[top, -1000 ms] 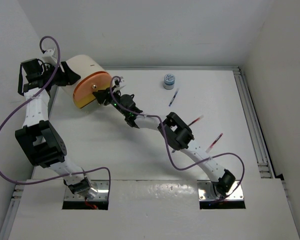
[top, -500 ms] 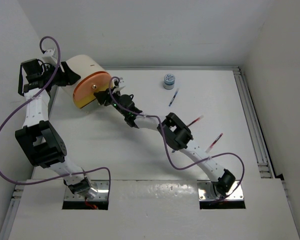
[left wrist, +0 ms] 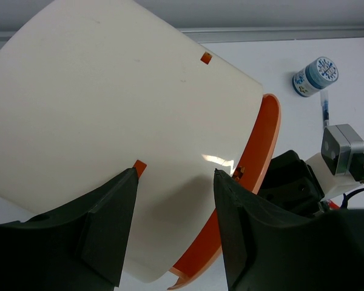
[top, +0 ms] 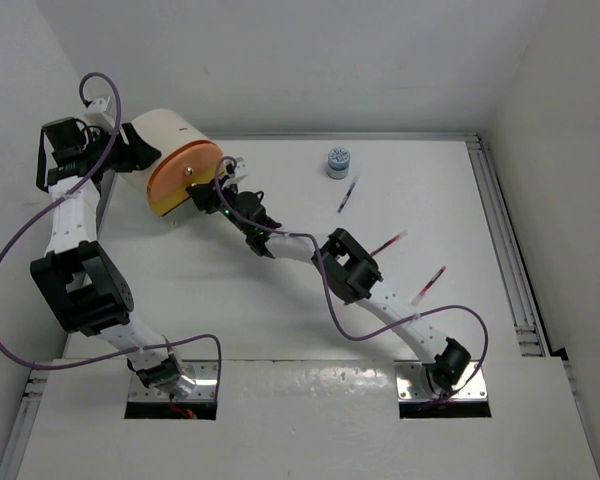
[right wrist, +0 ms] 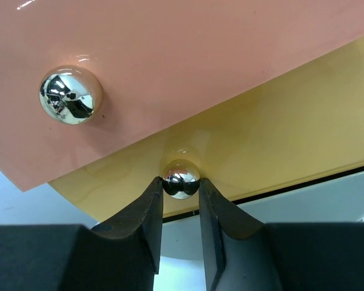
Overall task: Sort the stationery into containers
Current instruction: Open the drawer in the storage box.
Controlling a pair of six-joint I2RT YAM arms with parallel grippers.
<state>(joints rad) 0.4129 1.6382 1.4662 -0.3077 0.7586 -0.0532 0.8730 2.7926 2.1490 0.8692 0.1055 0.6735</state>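
Observation:
The cream-white bucket (top: 170,135) lies tipped on its side at the back left, its orange face (top: 175,185) towards the table's middle. It fills the left wrist view (left wrist: 109,109). My left gripper (left wrist: 176,182) is at its left side, jaws wide apart over its wall. My right gripper (right wrist: 181,193) is shut on a chrome knob (right wrist: 181,179) on a yellow panel (right wrist: 279,133) below the orange face. A second knob (right wrist: 70,95) sits on the orange face. The blue-white tub (top: 338,161), a blue pen (top: 348,194) and two red pens (top: 390,242) (top: 430,283) lie on the table.
The tub (left wrist: 315,76) and blue pen (left wrist: 325,108) also show in the left wrist view. The right arm (top: 350,265) stretches diagonally across the table's middle. White walls close the left, back and right; a metal rail (top: 505,250) runs along the right edge.
The right arm has crept a little to the left, towards the bucket's face. The left arm, bucket, pens and tub have not moved.

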